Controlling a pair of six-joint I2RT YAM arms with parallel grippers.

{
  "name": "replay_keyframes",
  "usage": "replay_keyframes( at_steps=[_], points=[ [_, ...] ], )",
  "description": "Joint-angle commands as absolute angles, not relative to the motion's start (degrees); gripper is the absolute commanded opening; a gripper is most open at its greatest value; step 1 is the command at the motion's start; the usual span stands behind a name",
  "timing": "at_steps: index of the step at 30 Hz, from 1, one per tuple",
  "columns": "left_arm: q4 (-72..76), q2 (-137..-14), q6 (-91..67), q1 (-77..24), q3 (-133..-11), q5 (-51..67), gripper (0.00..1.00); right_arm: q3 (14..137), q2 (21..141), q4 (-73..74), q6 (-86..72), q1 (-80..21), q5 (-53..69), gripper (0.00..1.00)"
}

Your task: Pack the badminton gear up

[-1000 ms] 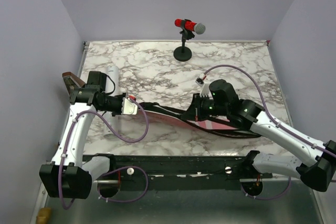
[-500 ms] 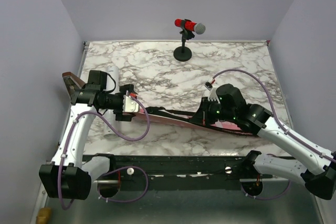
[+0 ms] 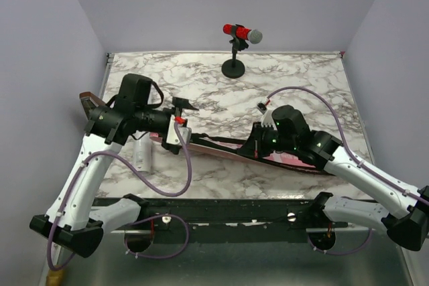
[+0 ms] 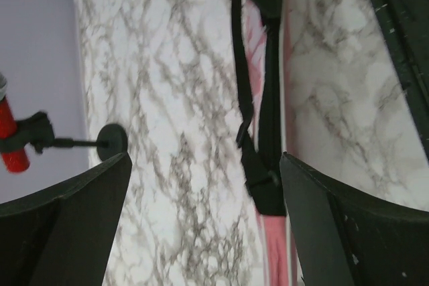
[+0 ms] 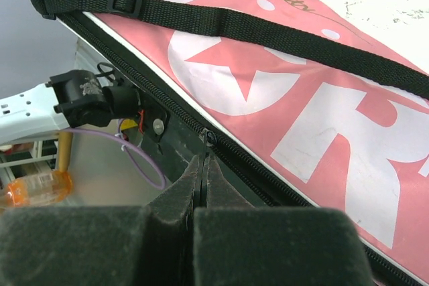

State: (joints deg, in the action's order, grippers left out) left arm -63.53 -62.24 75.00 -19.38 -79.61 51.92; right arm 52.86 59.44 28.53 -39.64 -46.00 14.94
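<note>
pink bag (image 5: 255,98): is on the marble table (image 3: 301,85) with its zippered edge raised well above the top, stretching from left of centre across to the right, closer to the near edge than the far one; large white lettering is facing upward.
black strap (image 5: 234,25): is resting lengthwise on top of the bag, with a plastic slider showing toward one end; in the left wrist view it is seen running along the pink fabric.
zipper (image 5: 134,74): is running along the bag's near long edge as a dark line.
zipper pull (image 5: 210,140): is sitting on that dark line, right at the tips of the right gripper.
right gripper (image 5: 203,163): is being held closed at the bag's near edge, right of centre, with its fingers (image 5: 268,246) pressed flat together; the pull appears to be pinched between the tips.
left gripper (image 3: 182,125): is being held wide open above the bag's left end; nothing is being gripped, and marble, strap and pink fabric are showing between its fingers (image 4: 74,226).
white tube (image 3: 143,155): is lying on the table at the left, just beside the bag's left end, its length pointing near to far, partly covered by the left arm.
microphone (image 3: 241,33): is standing on its black stand at the far edge, near the middle, well apart from the bag.
brown box (image 3: 88,104): is sitting at the table's left edge, beside the left arm.
</note>
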Motion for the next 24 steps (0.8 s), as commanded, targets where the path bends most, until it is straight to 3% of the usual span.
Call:
replay_keyframes(
  at_steps=[1, 11, 21, 24],
  points=[
    [-67.69, -63.46, 73.74, -28.98, -76.40, 50.21, 0.98, 54.32, 59.50, 25.93, -39.81, -45.79, 16.26, 0.00],
    [-41.59, -70.30, 56.27, -43.76, -66.97, 30.00, 0.98, 54.93, 59.41, 24.87, -40.25, -45.79, 16.52, 0.00],
    [-51.51, -82.00, 53.70, -45.88, -79.11, 28.83, 0.98, 55.46, 59.59, 24.43, -39.99, -45.79, 15.82, 0.00],
    [-50.80, -82.18, 54.32, -46.49, -77.70, 28.83, 0.86, 55.98, 59.68, 24.61, -39.73, -45.79, 15.82, 0.01]
  ],
)
